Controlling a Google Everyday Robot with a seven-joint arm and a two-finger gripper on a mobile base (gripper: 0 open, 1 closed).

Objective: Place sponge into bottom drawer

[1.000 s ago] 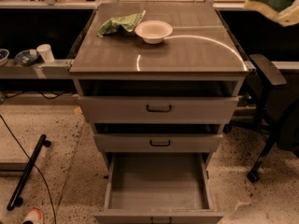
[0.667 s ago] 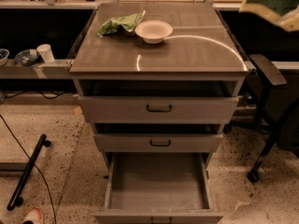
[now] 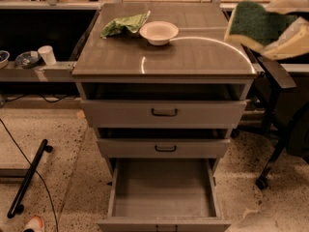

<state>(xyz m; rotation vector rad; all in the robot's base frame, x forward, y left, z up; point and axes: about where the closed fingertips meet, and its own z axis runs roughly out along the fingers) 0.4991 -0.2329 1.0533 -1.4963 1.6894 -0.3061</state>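
The sponge [image 3: 252, 25], dark green on top with a yellow foam edge, hangs in the air at the upper right, over the cabinet's right edge. My gripper [image 3: 282, 23] is shut on it, with one pale finger above it [image 3: 292, 1] and one below it [image 3: 292, 40]. The bottom drawer [image 3: 163, 193] is pulled out at the foot of the grey cabinet, and its plain grey inside holds nothing. The sponge is well above the drawer and to its right.
A light green cloth [image 3: 123, 25] and a white bowl [image 3: 159, 32] lie at the back of the cabinet top [image 3: 164, 59]. The two upper drawers [image 3: 164, 113] stand slightly open. A dark chair [image 3: 280, 110] stands to the right. A cup [image 3: 47, 54] sits on a ledge at the left, and a black bar [image 3: 29, 178] lies on the floor.
The gripper with the sponge has moved down and to the left, further into view over the cabinet's right edge. The drawers, cloth and bowl have not moved.
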